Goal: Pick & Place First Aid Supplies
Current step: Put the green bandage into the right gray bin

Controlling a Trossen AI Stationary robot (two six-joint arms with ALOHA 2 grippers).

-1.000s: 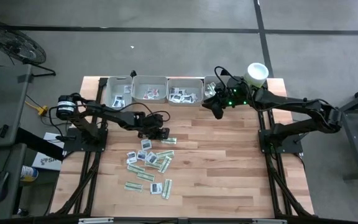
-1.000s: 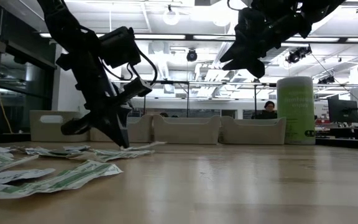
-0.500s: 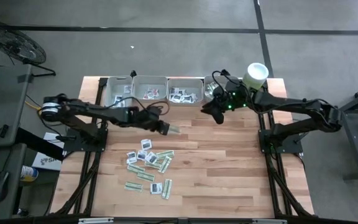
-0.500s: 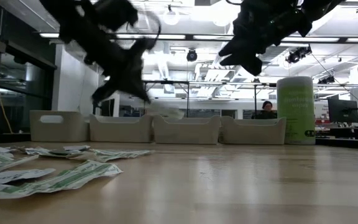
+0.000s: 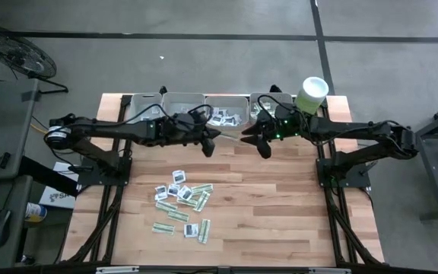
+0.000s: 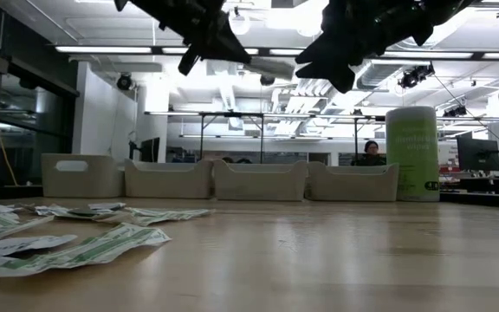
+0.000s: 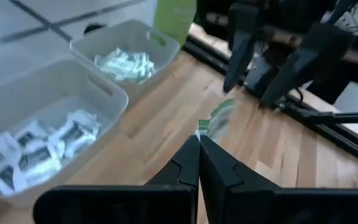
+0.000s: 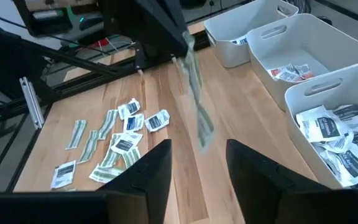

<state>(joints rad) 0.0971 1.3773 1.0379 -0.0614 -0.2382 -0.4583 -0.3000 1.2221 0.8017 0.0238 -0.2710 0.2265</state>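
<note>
four grey rectangular plastic trays (image 5: 182,107) in a row along the far edge of the wooden desk (image 5: 280,205); tall pale green cylinder tub with white lid (image 5: 312,93) at the row's right end. loose pile of small flat sachets (image 5: 182,199) on the desk, left of centre, well in front of the trays. left pincer (image 5: 213,137) and right pincer (image 5: 251,140) face each other above the desk just before the middle trays, a narrow strip sachet (image 7: 219,119) between them.
</note>
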